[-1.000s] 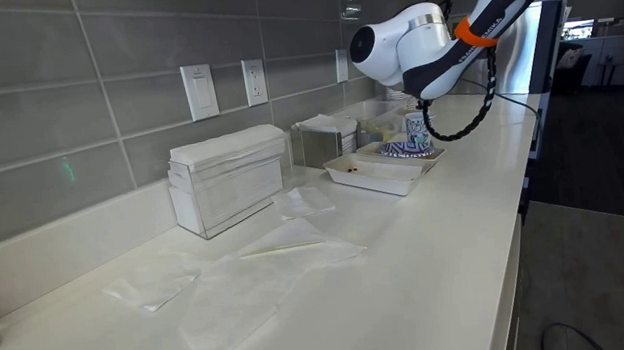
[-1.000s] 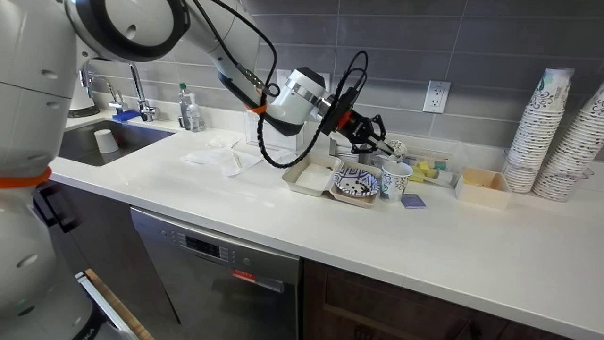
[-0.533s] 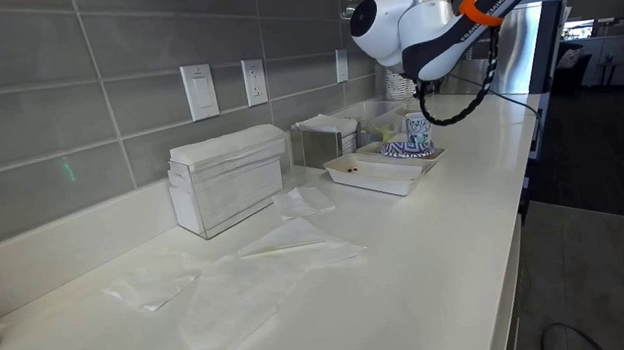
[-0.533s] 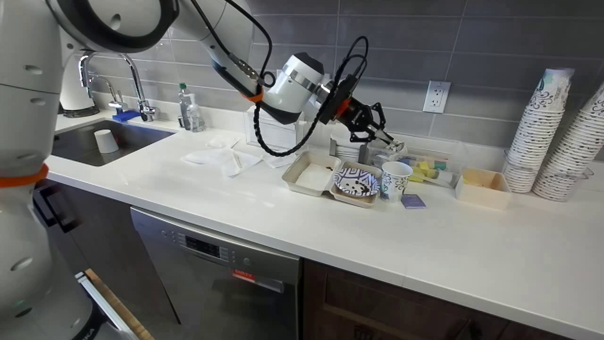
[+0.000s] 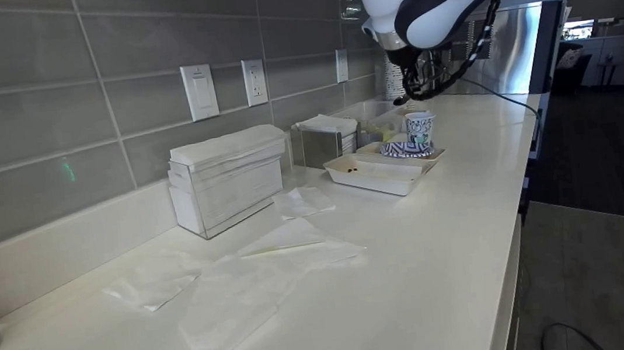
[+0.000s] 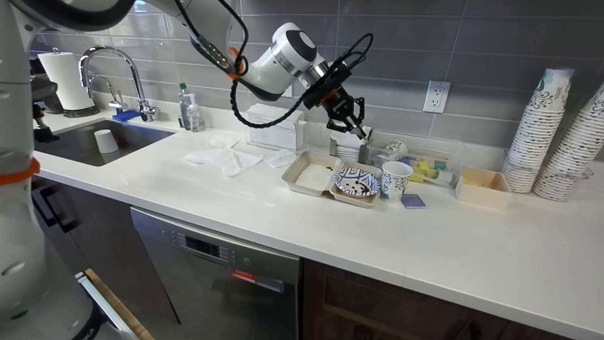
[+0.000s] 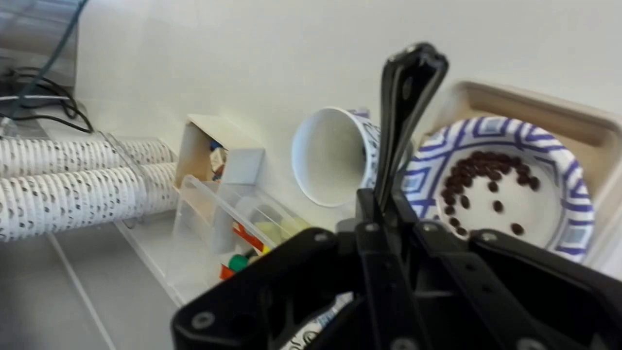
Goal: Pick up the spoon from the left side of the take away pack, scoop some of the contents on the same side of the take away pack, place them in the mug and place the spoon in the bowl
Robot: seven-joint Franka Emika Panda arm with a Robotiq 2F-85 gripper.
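Observation:
The take away pack (image 6: 315, 179) lies open on the counter as two shallow halves; it also shows in an exterior view (image 5: 377, 176). Some dark bits lie in one half. The blue-and-white patterned bowl (image 6: 355, 175) sits in the other half; dark beans in it show in the wrist view (image 7: 539, 209). The mug (image 6: 390, 184) stands upright beside the pack, its opening facing the wrist view (image 7: 330, 155). My gripper (image 6: 362, 136) is above and behind the pack. It is shut on a dark shiny spoon (image 7: 413, 87) between the fingers (image 7: 365, 201). The spoon's contents cannot be told.
A translucent box (image 6: 434, 165) with yellow and green items stands behind the mug. A beige box (image 6: 483, 189) and tall cup stacks (image 6: 538, 132) stand beyond it. A napkin holder (image 6: 347, 144) is behind the pack. A purple packet (image 6: 413, 201) lies by the mug.
The arm has lifted and drawn back. The gripper, with the spoon, has moved from above the translucent box area to over the small napkin holder. The pack, bowl and mug have not moved.

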